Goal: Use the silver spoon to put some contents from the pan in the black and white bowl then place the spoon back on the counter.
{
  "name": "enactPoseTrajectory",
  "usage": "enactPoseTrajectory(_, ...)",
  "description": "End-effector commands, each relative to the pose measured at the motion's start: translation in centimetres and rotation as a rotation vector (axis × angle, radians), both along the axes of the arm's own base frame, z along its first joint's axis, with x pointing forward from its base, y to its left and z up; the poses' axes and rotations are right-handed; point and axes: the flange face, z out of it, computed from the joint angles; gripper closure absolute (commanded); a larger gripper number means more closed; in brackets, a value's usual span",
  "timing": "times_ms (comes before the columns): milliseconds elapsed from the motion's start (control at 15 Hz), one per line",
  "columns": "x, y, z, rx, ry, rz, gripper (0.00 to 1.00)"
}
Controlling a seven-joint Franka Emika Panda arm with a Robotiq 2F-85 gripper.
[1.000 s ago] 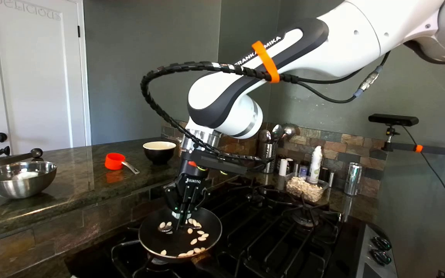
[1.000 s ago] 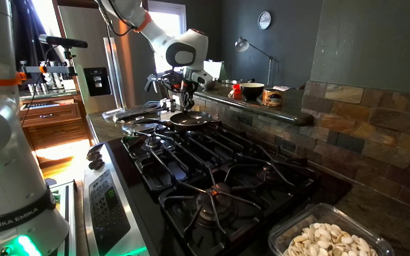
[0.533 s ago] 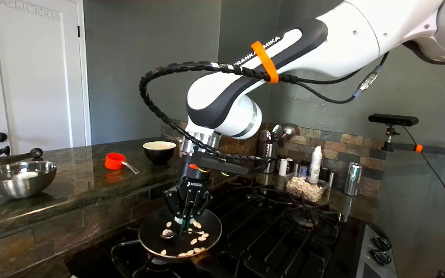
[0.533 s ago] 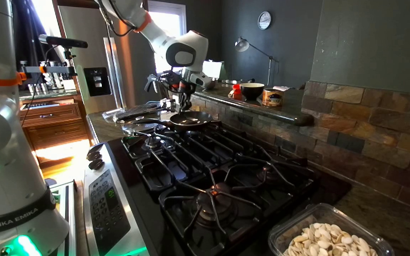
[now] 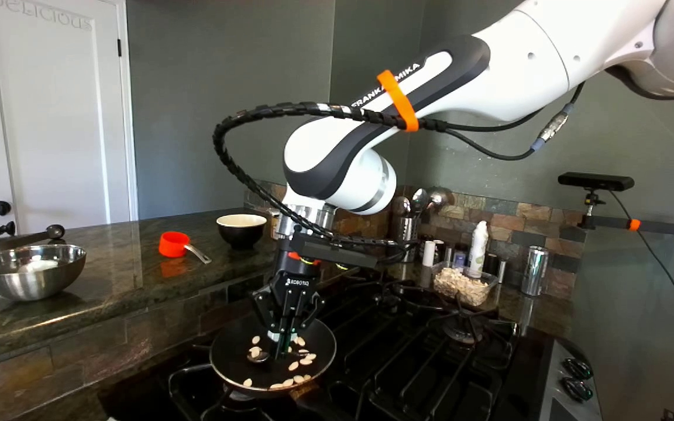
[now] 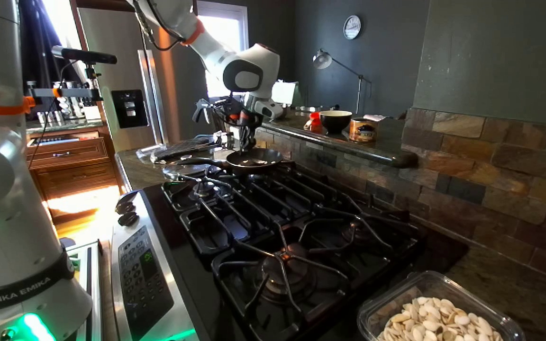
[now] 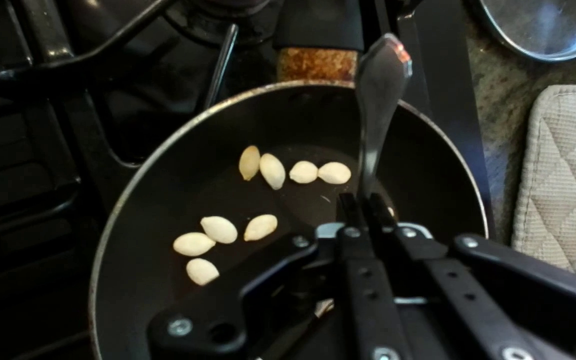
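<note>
Left to right in an exterior view, the tabletop [image 5: 123,278] carries a steel bowl [image 5: 24,280], a red measuring cup [image 5: 174,244] and the black and white bowl [image 5: 241,235]; further right, the end effector [image 5: 281,349] pinches the silver spoon [image 5: 260,358], whose head is in the pan [image 5: 229,352] among pale seeds [image 5: 293,366], and a clear tub [image 5: 487,288] stands right and far. The wrist view, where the end effector covers much of the spoon, shows a quilted pad [image 7: 568,185] at right; in an exterior view a labelled can [image 6: 363,130] stands just right of the black and white bowl.

Grey walls [image 5: 231,76], bright window [image 6: 225,29].
</note>
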Motion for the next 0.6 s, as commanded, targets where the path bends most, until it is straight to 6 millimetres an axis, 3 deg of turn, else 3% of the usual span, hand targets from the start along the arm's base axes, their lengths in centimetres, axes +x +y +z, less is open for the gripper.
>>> enactPoseTrajectory(0, 0.7, -0.4, -0.2, 0.006, 0.017, -0.019, 0.98)
enactPoseTrajectory(533, 2.0, -1.3, 0.0, 0.001, -0.003, -0.040, 0.98)
